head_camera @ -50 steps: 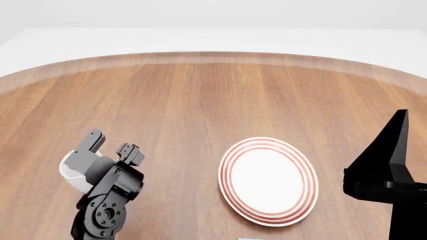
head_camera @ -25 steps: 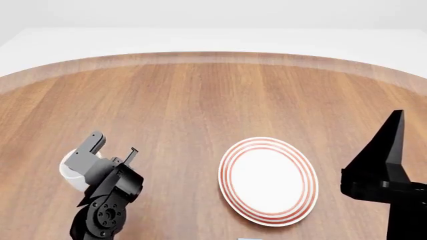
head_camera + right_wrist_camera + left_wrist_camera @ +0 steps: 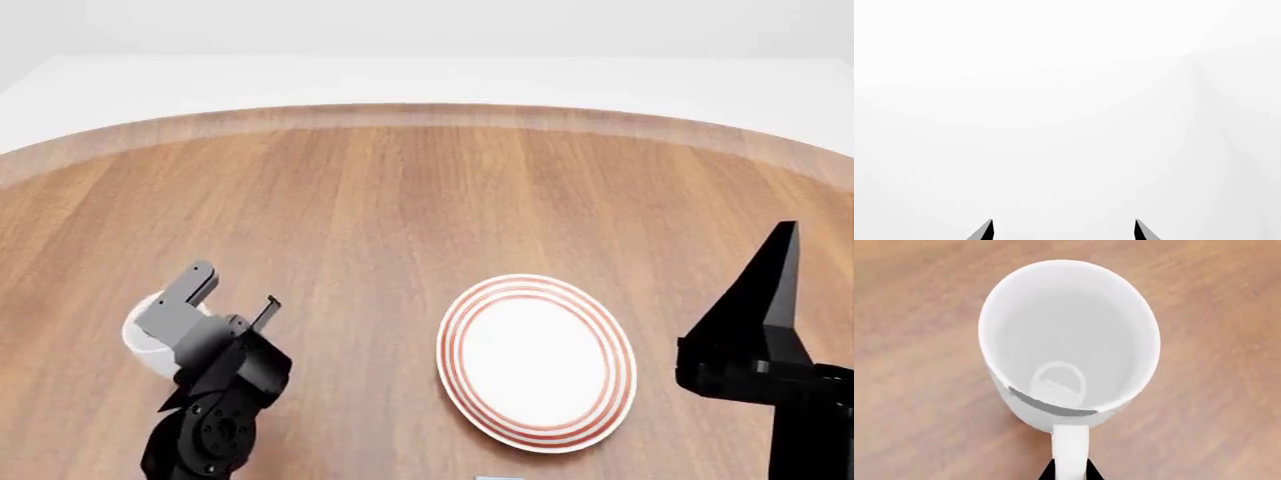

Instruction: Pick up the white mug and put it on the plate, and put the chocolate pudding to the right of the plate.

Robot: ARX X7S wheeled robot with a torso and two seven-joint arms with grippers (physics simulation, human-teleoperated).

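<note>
In the left wrist view, the white mug (image 3: pixel 1069 340) is standing upright on the wooden table (image 3: pixel 914 390) with its open mouth facing the camera, and its loop handle (image 3: pixel 1071 450) is pointing straight back toward the camera, running between two dark fingertips (image 3: pixel 1047 472) of the left gripper (image 3: pixel 1069 474); the fingers are closing in tight on either side of the handle, though so little of them is showing that I am only judging them to be clamped on it. In the head view, the left gripper (image 3: pixel 230 300) is sitting over the mug (image 3: pixel 144 340) at the table's left, and the red-ringed plate (image 3: pixel 537 430) is lying well apart to the mug's right, so the carry is going rightward across bare wood; the left arm is clearly the nearer one. The right gripper (image 3: pixel 763 330) is hanging at the right edge, beyond the plate. In the right wrist view, its two fingertips (image 3: pixel 985 231) are standing apart with nothing between them, facing blank white. The chocolate pudding is showing only as a thin sliver at the bottom edge of the head view, just below the plate.
</note>
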